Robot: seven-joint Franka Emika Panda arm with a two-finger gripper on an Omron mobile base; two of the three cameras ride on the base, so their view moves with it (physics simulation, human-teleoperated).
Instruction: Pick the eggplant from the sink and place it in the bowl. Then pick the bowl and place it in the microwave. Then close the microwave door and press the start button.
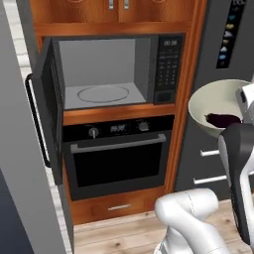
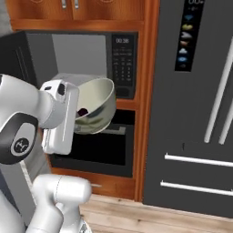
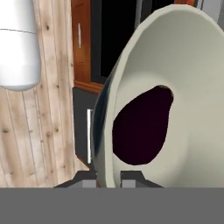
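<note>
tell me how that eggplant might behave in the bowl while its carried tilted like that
The eggplant looks smooth and rounded, so it may slide or roll inside the bowl. The bowl appears tilted, pinched by its rim in the gripper, so a sharp swing could probably tip the eggplant out.

arm raised, gripper (image 3: 108, 177) jaws apparently clamped on a rim

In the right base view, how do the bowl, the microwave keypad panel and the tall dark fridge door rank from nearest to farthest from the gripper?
1. The bowl: its rim is pinched in the gripper, with the eggplant inside.
2. The microwave keypad panel: just up and right of the bowl.
3. The fridge door: far right, beyond the wooden cabinet edge.
</note>
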